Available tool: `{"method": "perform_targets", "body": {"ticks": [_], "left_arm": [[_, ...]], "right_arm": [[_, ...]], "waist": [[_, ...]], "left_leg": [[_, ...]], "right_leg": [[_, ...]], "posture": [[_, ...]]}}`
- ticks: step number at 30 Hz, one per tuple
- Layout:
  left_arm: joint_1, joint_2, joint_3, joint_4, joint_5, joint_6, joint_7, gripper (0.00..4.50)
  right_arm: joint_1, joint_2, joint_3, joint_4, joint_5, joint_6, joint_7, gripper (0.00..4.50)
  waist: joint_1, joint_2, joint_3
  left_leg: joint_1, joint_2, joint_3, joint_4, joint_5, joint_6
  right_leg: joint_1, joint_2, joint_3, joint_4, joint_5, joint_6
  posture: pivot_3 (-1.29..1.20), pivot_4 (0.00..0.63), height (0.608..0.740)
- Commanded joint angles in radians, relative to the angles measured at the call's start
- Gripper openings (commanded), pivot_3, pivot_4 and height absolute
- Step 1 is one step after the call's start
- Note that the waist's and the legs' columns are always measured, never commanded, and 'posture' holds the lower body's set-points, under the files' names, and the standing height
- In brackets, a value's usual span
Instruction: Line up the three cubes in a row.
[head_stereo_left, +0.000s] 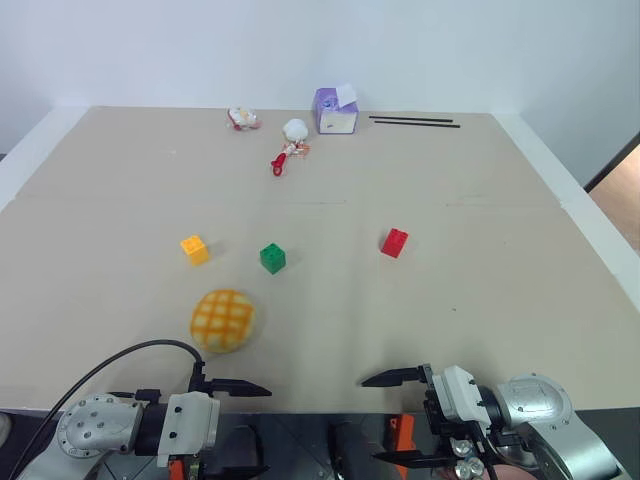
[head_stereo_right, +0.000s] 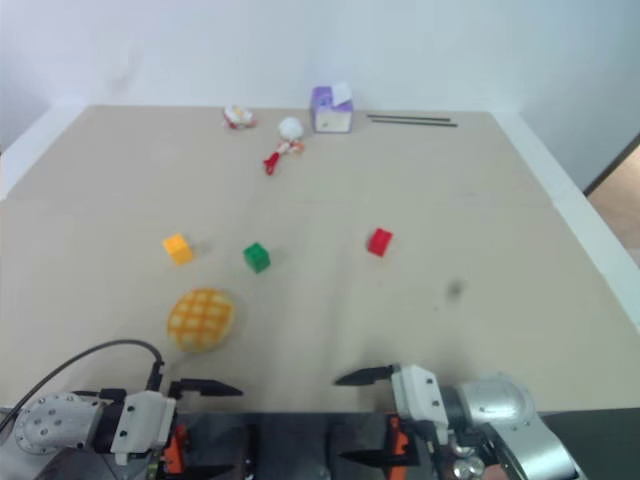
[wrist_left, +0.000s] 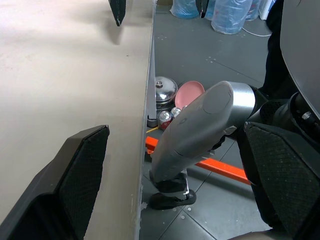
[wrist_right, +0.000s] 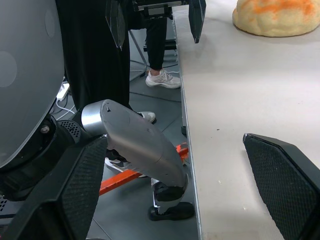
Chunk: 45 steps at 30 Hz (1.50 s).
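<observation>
Nearest, at the tabletop's (head_stereo_left: 480, 200) front edge, the left end effector (head_stereo_left: 235, 425) and right end effector (head_stereo_left: 395, 418) face each other, fingers spread wide, holding nothing. Just beyond at 11 o'clock sits a checkered bun (head_stereo_left: 222, 320). Mid-tabletop, the yellow-orange cube (head_stereo_left: 194, 249), green cube (head_stereo_left: 272, 258) and red cube (head_stereo_left: 394, 243) stand apart. At 12 o'clock, far back, a purple-and-white box (head_stereo_left: 335, 111) has white paper sticking out.

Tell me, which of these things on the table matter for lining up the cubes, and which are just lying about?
For the job:
yellow-orange cube
green cube
red cube

Just lying about:
checkered bun
purple-and-white box
two black sticks
small toys near the far edge
</observation>
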Motion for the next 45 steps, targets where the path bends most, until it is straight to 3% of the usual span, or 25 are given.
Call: {"method": "perform_targets", "body": {"ticks": [1, 14, 21, 26, 33, 41, 45], "left_arm": [[0.003, 0.006, -0.009, -0.026, 0.017, -0.043, 0.004, 4.48], [-0.002, 0.002, 0.015, -0.012, -0.015, -0.085, 0.008, 4.48], [-0.112, -0.019, 0.164, -0.108, -0.246, 0.266, 0.246, 4.48], [-0.239, -0.045, 0.249, -0.017, -0.295, 0.431, 0.398, 4.48], [-0.223, -0.064, 0.205, 0.049, -0.173, 0.419, 0.404, 4.48], [-0.258, -0.093, 0.158, 0.117, -0.122, 0.45, 0.401, 4.48], [-0.266, -0.102, 0.145, 0.142, -0.102, 0.434, 0.385, 3.25]], "right_arm": [[-0.017, -0.01, 0.001, 0.006, 0.005, -0.025, 0.028, 4.5], [-0.027, -0.014, -0.002, 0.021, 0.029, -0.021, 0.058, 4.5], [-0.116, -0.01, -0.118, -0.108, 0.257, 0.215, -0.083, 4.5], [-0.335, 0.01, -0.15, -0.13, 0.334, 0.388, -0.249, 4.5], [-0.437, 0.052, -0.084, -0.088, 0.256, 0.437, -0.301, 4.5], [-0.47, 0.067, -0.094, -0.087, 0.245, 0.457, -0.296, 4.5], [-0.454, 0.05, -0.104, -0.116, 0.263, 0.467, -0.265, 4.5]], "waist": [[0.0, 0.0, 0.0], [0.0, 0.0, 0.0], [-0.003, 0.0, 0.0], [-0.002, 0.0, 0.0], [-0.002, -0.001, 0.0], [-0.001, 0.0, 0.0], [-0.002, 0.0, -0.001]], "left_leg": [[0.0, 0.0, 0.0, 0.0, 0.0, 0.0], [0.002, 0.0, 0.0, 0.001, 0.0, 0.0], [0.005, 0.001, 0.0, 0.005, 0.0, 0.0], [0.009, 0.001, -0.001, 0.007, 0.001, 0.001], [0.006, 0.0, -0.002, 0.003, 0.0, 0.001], [0.006, 0.001, -0.002, 0.004, 0.0, 0.001], [0.007, 0.001, -0.001, 0.006, 0.0, 0.002]], "right_leg": [[0.0, 0.0, 0.0, 0.0, 0.0, 0.0], [0.003, 0.0, 0.0, 0.001, 0.001, 0.001], [0.005, 0.001, 0.001, 0.005, 0.001, 0.001], [0.008, 0.004, 0.002, 0.005, 0.003, 0.0], [0.008, 0.005, 0.003, 0.005, 0.002, 0.003], [0.007, 0.006, 0.004, 0.005, 0.003, 0.003], [0.008, 0.006, 0.004, 0.005, 0.004, 0.003]], "posture": [[0.0, 0.15, 0.74], [0.0, 0.15, 0.74], [0.0, 0.15, 0.74], [0.0, 0.15, 0.74], [0.0, 0.15, 0.74], [0.0, 0.15, 0.74], [0.0, 0.15, 0.74]]}}
